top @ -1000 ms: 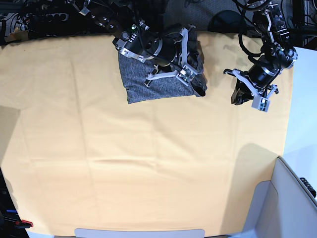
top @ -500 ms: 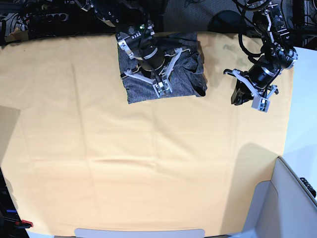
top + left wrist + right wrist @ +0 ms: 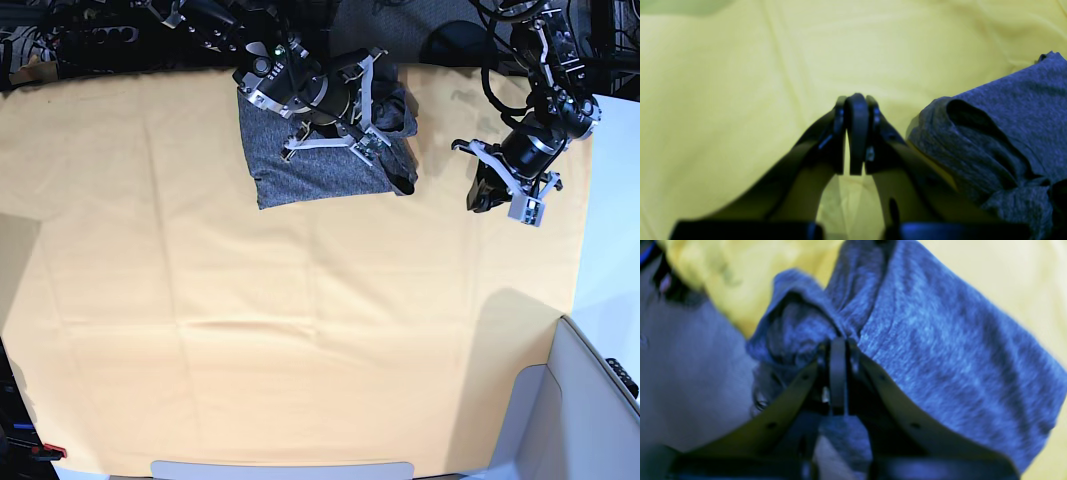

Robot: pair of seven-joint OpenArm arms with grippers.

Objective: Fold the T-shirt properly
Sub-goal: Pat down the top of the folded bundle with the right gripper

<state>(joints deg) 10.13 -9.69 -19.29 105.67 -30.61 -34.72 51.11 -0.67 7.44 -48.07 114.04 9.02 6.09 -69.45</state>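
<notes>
Pincer on your right (image 3: 838, 343) is closed, tips held above the bunched shirt (image 3: 320, 165); your left pincer (image 3: 856, 100) is closed too, over the yellow cloth (image 3: 300, 330), empty.

Robot lab: cabled arms (image 3: 530, 90); yellow-orange cloth (image 3: 300, 320) bench.

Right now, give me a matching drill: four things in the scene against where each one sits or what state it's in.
Column 1:
1. T-shirt
2. left gripper
3. right gripper
4. yellow-orange cloth

Column 2:
A. shut, over bare cloth, apart from the garment
B. spread flat, covering the table
C. folded bundle at the far edge of the cloth
D. shut, tips above the bunched grey fabric

Pairs: 1-C, 2-A, 3-D, 4-B
</notes>
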